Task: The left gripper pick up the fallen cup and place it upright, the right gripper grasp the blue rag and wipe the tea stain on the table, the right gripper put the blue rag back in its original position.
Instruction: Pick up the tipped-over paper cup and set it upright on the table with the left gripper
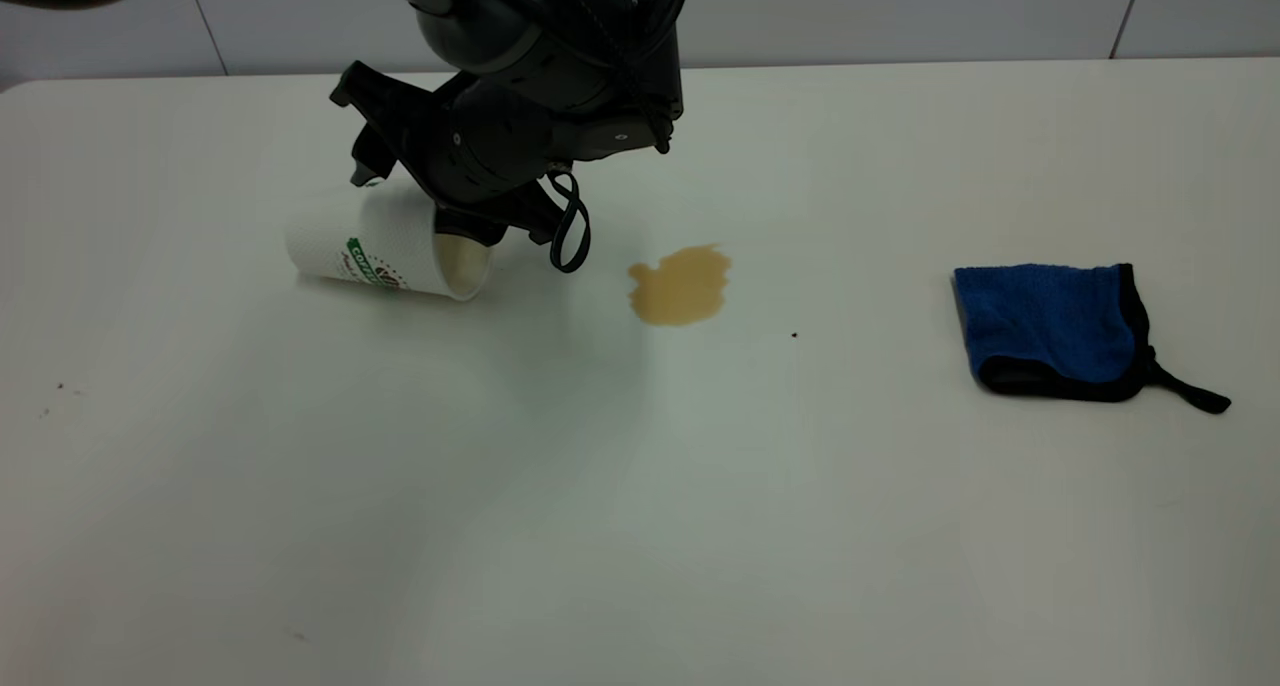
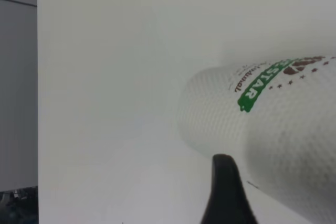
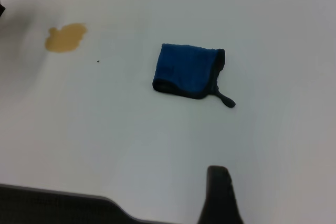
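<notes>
We find the left hand (image 1: 450, 228) down at the cup (image 1: 385, 246), which lies on its side on the table (image 1: 640, 526) with its mouth turned toward the tea stain (image 1: 680, 284). One black fingertip (image 2: 226, 192) shows against the cup wall; whether the fingers are pinching the cup we cannot tell. We judge step one, righting the cup, to be in hand. Next we need a firm pinch near the rim, then a lift and tilt until the base sits flat. The stain lies near the cup's mouth; we should set the cup clear of it. The blue rag (image 1: 1050, 328) lies well apart from the stain. The right hand (image 3: 220, 195) hangs above the table short of the rag, its finger state not discernible.
</notes>
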